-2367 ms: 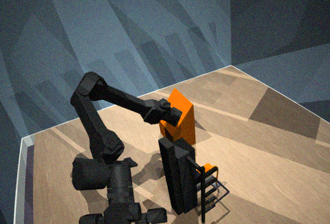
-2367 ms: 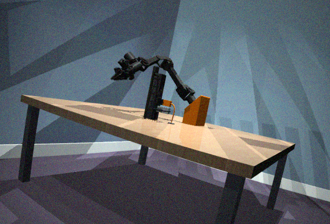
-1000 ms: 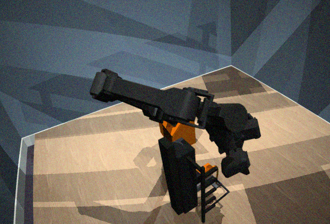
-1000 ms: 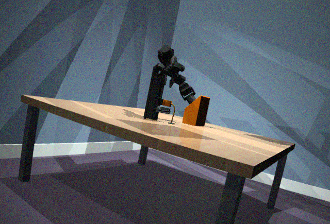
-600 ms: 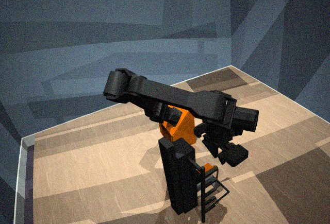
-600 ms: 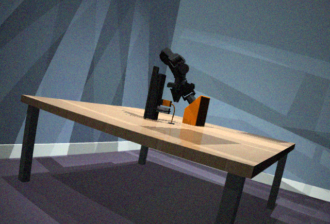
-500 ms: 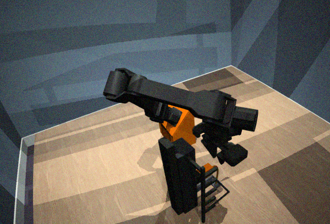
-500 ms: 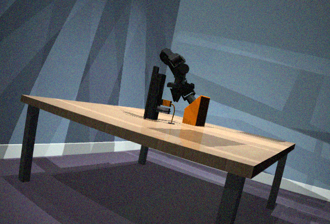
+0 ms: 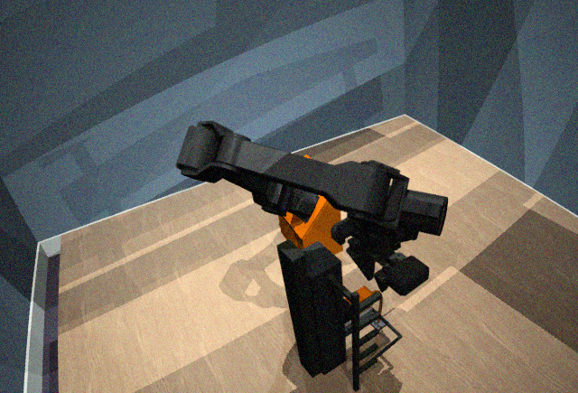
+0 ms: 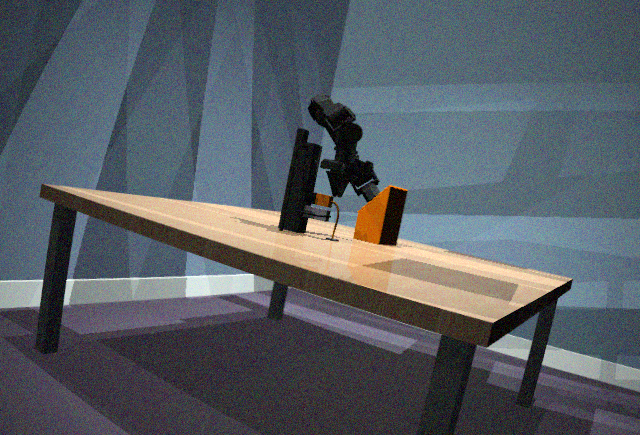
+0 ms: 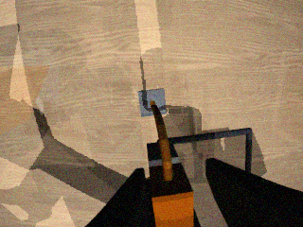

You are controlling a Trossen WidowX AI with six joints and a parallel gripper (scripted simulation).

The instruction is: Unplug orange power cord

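Observation:
The black power strip (image 9: 317, 328) (image 10: 297, 192) stands upright on the table. The orange plug (image 9: 364, 293) (image 10: 324, 199) (image 11: 173, 210) sticks out of its side, against the strip. Its orange cord (image 9: 380, 305) (image 10: 338, 218) (image 11: 163, 147) bends down to a small grey-blue plate (image 11: 144, 96) on the table. My gripper (image 9: 369, 273) (image 10: 338, 193) (image 11: 176, 170) is open, with nothing between its fingers. It points down just above the plug and its cord end. In the wrist view the fingers lie on either side of the plug; contact cannot be seen. The far finger is hidden in the exterior view.
A thin black wire frame (image 9: 356, 356) (image 11: 249, 151) stands beside the strip, near the plug. A grey shadow lies on the table near the plug. A large orange wedge-shaped block (image 9: 326, 232) (image 10: 381, 221) stands by the arm's base. The tabletop (image 10: 180, 218) ends at its front edge.

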